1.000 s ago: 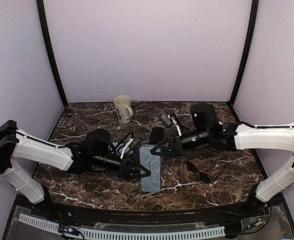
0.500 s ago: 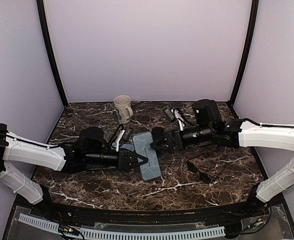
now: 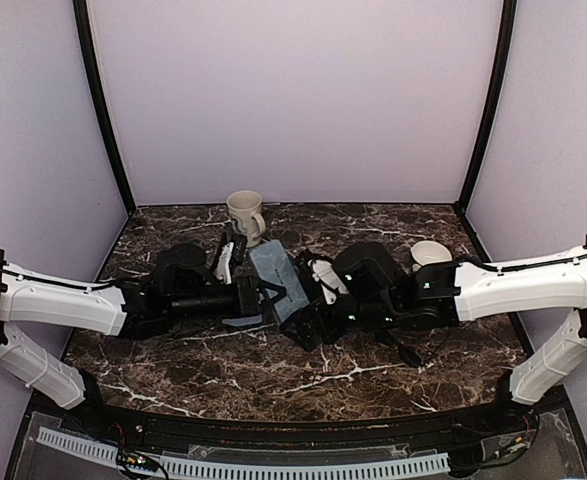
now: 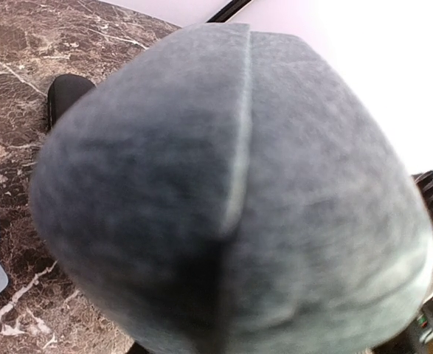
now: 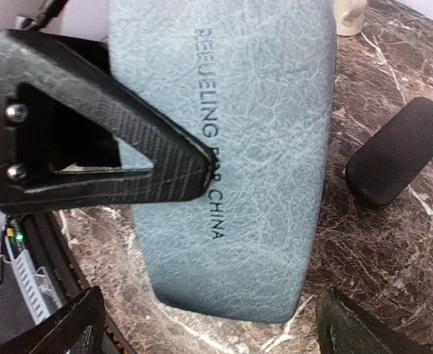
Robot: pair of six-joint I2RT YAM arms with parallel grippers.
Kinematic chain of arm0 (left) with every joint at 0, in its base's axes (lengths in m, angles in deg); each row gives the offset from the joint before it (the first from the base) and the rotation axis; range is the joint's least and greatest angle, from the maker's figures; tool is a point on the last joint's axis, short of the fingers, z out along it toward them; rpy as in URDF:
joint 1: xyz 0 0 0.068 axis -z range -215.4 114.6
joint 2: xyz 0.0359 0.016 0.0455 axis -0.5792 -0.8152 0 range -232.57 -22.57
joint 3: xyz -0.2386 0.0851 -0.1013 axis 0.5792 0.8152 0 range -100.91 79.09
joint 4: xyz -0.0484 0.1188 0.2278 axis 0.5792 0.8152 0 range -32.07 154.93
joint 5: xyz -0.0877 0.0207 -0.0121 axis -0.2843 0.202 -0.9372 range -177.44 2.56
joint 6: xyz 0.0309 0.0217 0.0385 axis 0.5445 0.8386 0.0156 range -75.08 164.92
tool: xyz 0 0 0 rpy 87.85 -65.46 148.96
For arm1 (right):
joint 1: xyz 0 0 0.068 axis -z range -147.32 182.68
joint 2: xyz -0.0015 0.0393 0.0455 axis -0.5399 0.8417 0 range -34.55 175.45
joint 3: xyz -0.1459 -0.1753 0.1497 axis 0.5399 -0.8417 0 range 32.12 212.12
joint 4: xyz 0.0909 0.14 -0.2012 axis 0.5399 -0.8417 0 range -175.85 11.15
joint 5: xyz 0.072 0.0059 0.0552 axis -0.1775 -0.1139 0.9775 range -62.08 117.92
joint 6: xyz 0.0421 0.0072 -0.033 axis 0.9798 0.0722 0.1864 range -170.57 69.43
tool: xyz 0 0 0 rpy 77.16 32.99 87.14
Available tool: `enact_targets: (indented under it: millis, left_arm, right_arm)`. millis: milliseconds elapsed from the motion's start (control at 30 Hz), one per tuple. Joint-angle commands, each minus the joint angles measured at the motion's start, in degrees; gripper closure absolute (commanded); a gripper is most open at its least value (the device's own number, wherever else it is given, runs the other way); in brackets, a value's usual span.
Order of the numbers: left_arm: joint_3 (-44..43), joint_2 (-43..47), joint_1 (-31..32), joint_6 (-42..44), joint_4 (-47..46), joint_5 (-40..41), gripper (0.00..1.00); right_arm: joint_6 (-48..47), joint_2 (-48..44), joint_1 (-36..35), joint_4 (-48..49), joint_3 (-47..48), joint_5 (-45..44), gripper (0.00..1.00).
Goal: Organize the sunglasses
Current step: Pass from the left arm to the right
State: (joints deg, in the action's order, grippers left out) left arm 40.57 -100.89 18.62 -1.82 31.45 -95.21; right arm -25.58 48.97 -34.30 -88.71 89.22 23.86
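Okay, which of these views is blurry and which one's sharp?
Left wrist view: the grey-blue case sits too close, filling the frame, soft and out of focus. Right wrist view: sharp, the case's printed lettering readable. Top view: even light, no strong glare.

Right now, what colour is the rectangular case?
The rectangular case is grey-blue, mottled with pale crackle veining and dark printed lettering. It shows best in the right wrist view.

Centre is jammed: left gripper (image 3: 263,300) and right gripper (image 3: 308,325) meet at the grey-blue case (image 3: 278,280), which is tilted up off the marble table (image 3: 273,385). Mug (image 3: 245,217) stands just behind the left gripper, so that back lane is tight. Black oblong case (image 5: 397,151) lies near the grey-blue one, not touching. The near strip of table in front of both arms is passable.
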Motion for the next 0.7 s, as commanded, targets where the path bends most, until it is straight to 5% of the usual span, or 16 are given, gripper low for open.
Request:
enact_targets:
  millis: [0, 667]
  left_arm:
    - [-2.32, -0.19, 0.79, -2.05, -2.64, 1.44, 1.0]
    - [-2.14, -1.57, 1.54, -2.93, -4.0, 0.35, 0.99]
  right_arm:
    - [1.58, 4.27, -2.91, -2.88, 4.48, -13.54, 0.0]
    - [0.69, 10.69, -4.39, -5.4, 8.55, -17.1, 0.26]
